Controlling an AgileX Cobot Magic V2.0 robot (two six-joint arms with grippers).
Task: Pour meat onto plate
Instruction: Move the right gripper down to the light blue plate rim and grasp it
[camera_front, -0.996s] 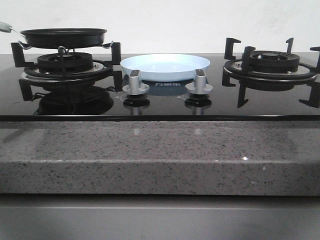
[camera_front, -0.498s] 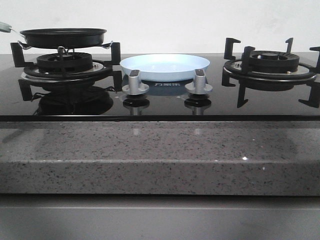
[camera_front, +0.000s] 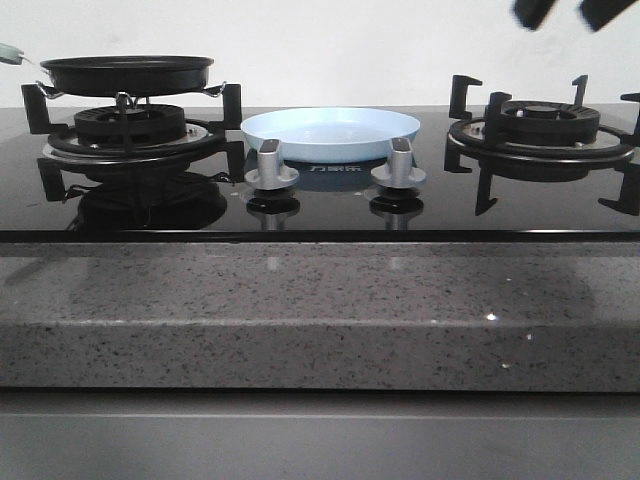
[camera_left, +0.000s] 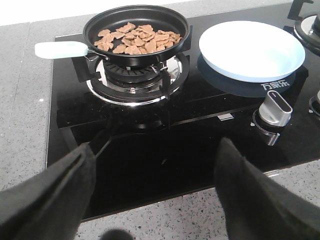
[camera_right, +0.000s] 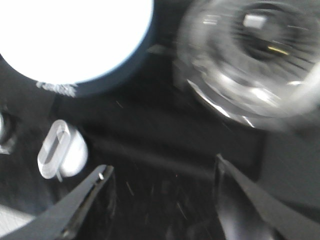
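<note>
The meat (camera_left: 137, 38), a heap of small reddish-brown pieces, lies in a black frying pan (camera_left: 136, 34) with a pale handle (camera_left: 61, 48) on the left burner; the front view shows the pan (camera_front: 127, 72) side-on and hides the meat. The pale-blue plate (camera_front: 330, 133) sits empty between the burners, also in the left wrist view (camera_left: 251, 50) and, overexposed, in the right wrist view (camera_right: 75, 37). My left gripper (camera_left: 155, 165) is open and empty over the hob's front edge. My right gripper (camera_right: 162, 172) is open and empty, high above the right burner (camera_front: 563, 12).
Two silver knobs (camera_front: 272, 165) (camera_front: 398, 165) stand in front of the plate. The right burner grate (camera_front: 540, 130) is bare. A speckled grey counter edge (camera_front: 320, 310) runs along the front of the black glass hob (camera_front: 320, 205).
My right gripper's fingertips have come into the front view at the top right. The pan and plate have not moved.
</note>
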